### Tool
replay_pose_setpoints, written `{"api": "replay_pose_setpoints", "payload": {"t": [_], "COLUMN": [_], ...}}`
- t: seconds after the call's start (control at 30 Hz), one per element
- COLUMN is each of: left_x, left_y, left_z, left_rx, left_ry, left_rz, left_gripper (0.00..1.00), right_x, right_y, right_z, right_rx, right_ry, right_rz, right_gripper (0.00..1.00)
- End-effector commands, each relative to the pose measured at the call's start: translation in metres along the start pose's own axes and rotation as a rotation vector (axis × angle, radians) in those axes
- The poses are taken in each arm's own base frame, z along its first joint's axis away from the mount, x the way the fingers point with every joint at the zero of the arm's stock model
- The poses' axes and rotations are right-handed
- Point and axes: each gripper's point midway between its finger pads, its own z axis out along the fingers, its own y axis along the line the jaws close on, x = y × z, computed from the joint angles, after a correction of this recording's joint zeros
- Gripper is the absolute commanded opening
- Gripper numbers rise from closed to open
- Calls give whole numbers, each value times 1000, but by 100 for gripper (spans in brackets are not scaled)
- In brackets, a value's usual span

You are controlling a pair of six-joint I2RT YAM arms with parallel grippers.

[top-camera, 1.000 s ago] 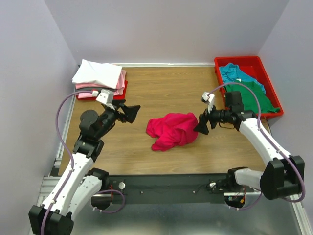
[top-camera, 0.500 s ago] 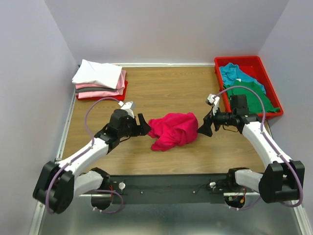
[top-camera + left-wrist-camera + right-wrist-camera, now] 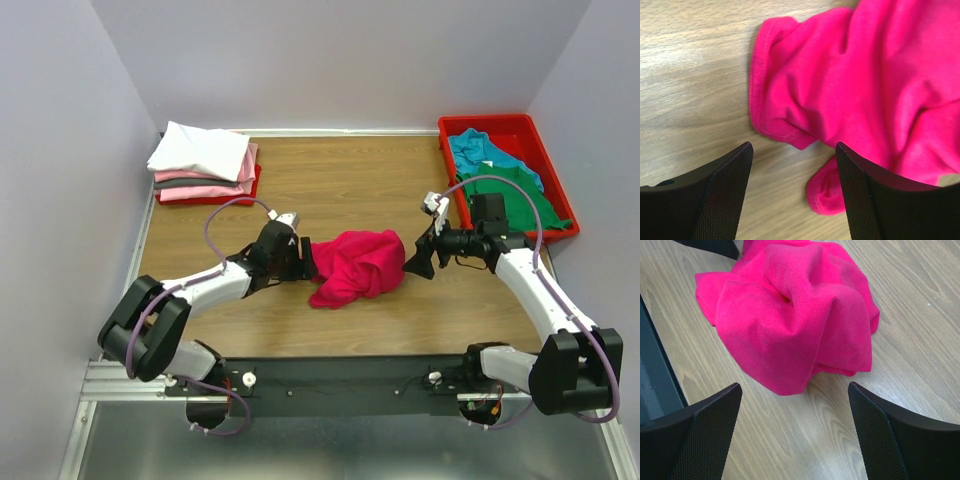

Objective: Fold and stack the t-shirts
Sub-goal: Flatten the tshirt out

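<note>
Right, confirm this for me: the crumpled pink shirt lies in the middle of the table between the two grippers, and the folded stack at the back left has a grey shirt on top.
One thing is wrong: the folded stack has a white shirt on top, not a grey one, as the top external view shows. The rest stands: the crumpled pink shirt lies in the middle of the table, between the left gripper and the right gripper.
</note>
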Motion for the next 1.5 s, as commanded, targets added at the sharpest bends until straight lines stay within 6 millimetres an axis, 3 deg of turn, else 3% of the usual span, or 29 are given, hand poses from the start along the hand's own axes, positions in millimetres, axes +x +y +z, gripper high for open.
{"api": "replay_pose_setpoints", "payload": {"t": [0.0, 0.2, 0.3, 0.6, 0.7, 0.8, 0.83, 0.93, 1.0, 1.1, 1.13, 1.17, 1.2, 1.23, 1.27, 1.3, 1.33, 1.37, 1.4, 1.43, 1.47], "left_x": [-10, -3, 0, -10, -18, -30, -36, -48, -55, -76, -84, -98, -110, -130, -144, -157, -175, -204, -219, -252, -268], "left_y": [9, 13, 12, 1, -3, -9, -10, -12, -13, -16, -13, -16, -12, -15, -15, -14, -6, -14, -16, -19, -24], "left_z": [8, 21, 25, 28, 23, 14, 9, -3, -11, -31, -37, -48, -54, -66, -74, -81, -90, -106, -115, -138, -151], "left_rx": [-75, -100, -101, -68, -57, -48, -49, -62, -68, -86, -114, -119, -142, -154, -164, -175, -204, -201, -206, -221, -222], "left_ry": [-40, -1, 15, -7, -34, -78, -98, -143, -170, -241, -271, -305, -329, -374, -404, -430, -463, -517, -544, -608, -643], "left_rz": [21, 39, 46, 58, 60, 64, 62, 62, 63, 67, 75, 76, 89, 90, 98, 103, 118, 123, 130, 142, 150], "left_gripper": [75, 63, 53, 14, 2, 0, 0, 0, 0, 0, 0, 0, 0, 0, 0, 0, 0, 0, 0, 0, 0], "right_x": [0, 0, 0, 7, 7, 4, 3, -9, -13, -34, -36, -55, -61, -69, -92, -105, -119, -133, -166, -181, -196], "right_y": [1, 2, 3, 1, -1, -3, -1, -6, -12, -21, -30, -39, -52, -60, -77, -82, -93, -101, -114, -118, -121], "right_z": [1, 1, 1, 11, 22, 33, 33, 28, 22, 6, 1, -6, -12, -15, -23, -25, -30, -34, -44, -49, -54], "right_rx": [-14, -18, -22, -70, -116, -139, -147, -116, -64, 24, 81, 128, 196, 228, 294, 304, 350, 378, 430, 450, 469], "right_ry": [-16, -18, -19, -1, 16, 57, 66, 63, 69, 54, 73, 56, 74, 74, 65, 48, 44, 30, -10, -32, -53], "right_rz": [-8, -7, -9, 47, 97, 132, 145, 111, 80, -2, -19, -58, -74, -91, -122, -137, -151, -164, -200, -205, -218], "right_gripper": [93, 93, 93, 92, 87, 58, 35, 1, 1, 0, 0, 0, 0, 0, 0, 1, 0, 0, 0, 0, 0]}}
